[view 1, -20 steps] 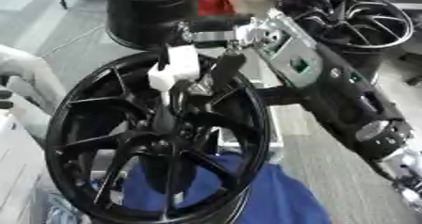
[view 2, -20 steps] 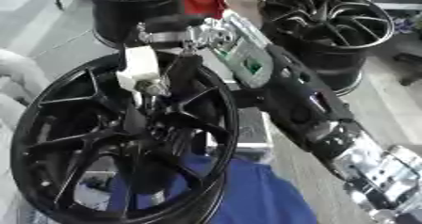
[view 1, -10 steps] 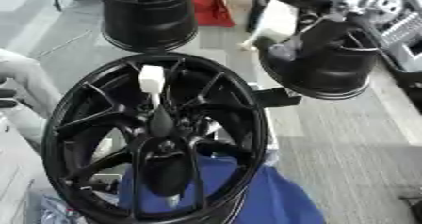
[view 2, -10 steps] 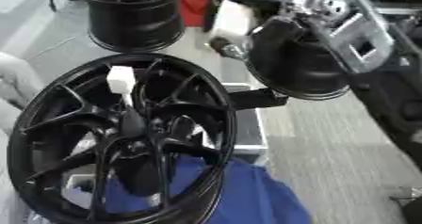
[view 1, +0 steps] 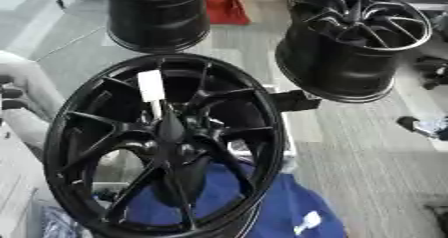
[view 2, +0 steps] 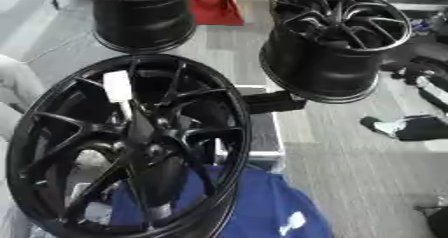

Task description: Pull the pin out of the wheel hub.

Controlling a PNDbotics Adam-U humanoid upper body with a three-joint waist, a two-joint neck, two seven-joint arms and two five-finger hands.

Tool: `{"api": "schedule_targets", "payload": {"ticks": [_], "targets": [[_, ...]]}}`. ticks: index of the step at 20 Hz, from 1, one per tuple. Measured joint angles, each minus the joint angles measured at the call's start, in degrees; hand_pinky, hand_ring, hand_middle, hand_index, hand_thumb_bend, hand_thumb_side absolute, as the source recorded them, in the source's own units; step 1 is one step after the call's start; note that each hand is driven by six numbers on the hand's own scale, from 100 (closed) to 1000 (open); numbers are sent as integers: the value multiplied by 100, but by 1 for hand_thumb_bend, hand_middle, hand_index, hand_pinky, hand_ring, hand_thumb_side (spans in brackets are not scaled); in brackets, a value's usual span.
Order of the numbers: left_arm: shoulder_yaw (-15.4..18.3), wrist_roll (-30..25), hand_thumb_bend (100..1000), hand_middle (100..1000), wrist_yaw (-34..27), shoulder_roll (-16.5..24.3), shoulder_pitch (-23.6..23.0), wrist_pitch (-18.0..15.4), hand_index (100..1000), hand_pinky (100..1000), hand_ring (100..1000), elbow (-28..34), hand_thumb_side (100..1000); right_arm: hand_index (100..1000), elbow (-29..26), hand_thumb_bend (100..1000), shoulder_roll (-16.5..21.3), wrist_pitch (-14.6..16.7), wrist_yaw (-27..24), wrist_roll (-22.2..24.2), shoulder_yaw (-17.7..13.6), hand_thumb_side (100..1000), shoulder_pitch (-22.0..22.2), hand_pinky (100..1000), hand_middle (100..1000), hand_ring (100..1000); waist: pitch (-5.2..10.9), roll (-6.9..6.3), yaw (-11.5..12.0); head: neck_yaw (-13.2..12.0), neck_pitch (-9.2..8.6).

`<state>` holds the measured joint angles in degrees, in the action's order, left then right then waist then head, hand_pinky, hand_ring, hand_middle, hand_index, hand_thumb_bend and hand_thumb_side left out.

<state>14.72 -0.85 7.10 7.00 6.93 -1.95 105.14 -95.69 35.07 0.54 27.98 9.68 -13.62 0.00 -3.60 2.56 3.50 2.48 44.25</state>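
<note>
A large black spoked wheel [view 1: 166,142] stands tilted in the foreground, its hub [view 1: 171,132] near the middle. A pin with a white rectangular head [view 1: 150,85] sticks up above the hub, and its thin white shaft runs down toward the hub. Nothing touches the pin. Part of my right hand shows in both eye views.
Two more black wheels stand behind, one at the back left [view 1: 157,12] and one at the back right [view 2: 328,37], with a red object [view 1: 226,2] between them. A blue cloth [view 1: 289,212] lies under the near wheel. A black block [view 1: 293,101] sits by its right rim. The dark-tipped shapes [view 2: 402,127] at right are my right hand's fingers.
My right hand was at the white-headed pin, then moved away to the right and is now at the edge of the view. The pin still stands in the wheel. The camera shifted slightly.
</note>
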Motion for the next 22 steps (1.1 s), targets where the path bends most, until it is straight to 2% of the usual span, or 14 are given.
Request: {"api": "schedule_targets", "payload": {"ticks": [3, 7, 14, 22], "targets": [[1, 9, 120, 652, 0, -1, 0, 6, 855, 611, 621, 0, 626, 919, 48, 491, -383, -190, -32, -898, -358, 356, 145, 839, 893, 861, 3, -5, -4, -23, 0], [1, 11, 120, 651, 0, -4, 0, 9, 854, 611, 621, 0, 627, 896, 14, 446, -679, -151, -360, -1563, -432, 338, 209, 780, 852, 818, 6, -47, -7, -26, 0], [-1, 7, 120, 651, -4, -9, 0, 5, 854, 611, 621, 0, 626, 870, -308, 420, -1116, 193, -1082, -1900, -160, 336, 173, 733, 821, 777, 7, -109, 21, -24, 0], [-15, -29, 122, 651, -13, -55, 1, -21, 853, 610, 622, 0, 625, 860, -552, 404, -1526, 440, -1653, -1831, 179, 338, 6, 720, 810, 766, -9, -136, 43, -17, 0]]}}
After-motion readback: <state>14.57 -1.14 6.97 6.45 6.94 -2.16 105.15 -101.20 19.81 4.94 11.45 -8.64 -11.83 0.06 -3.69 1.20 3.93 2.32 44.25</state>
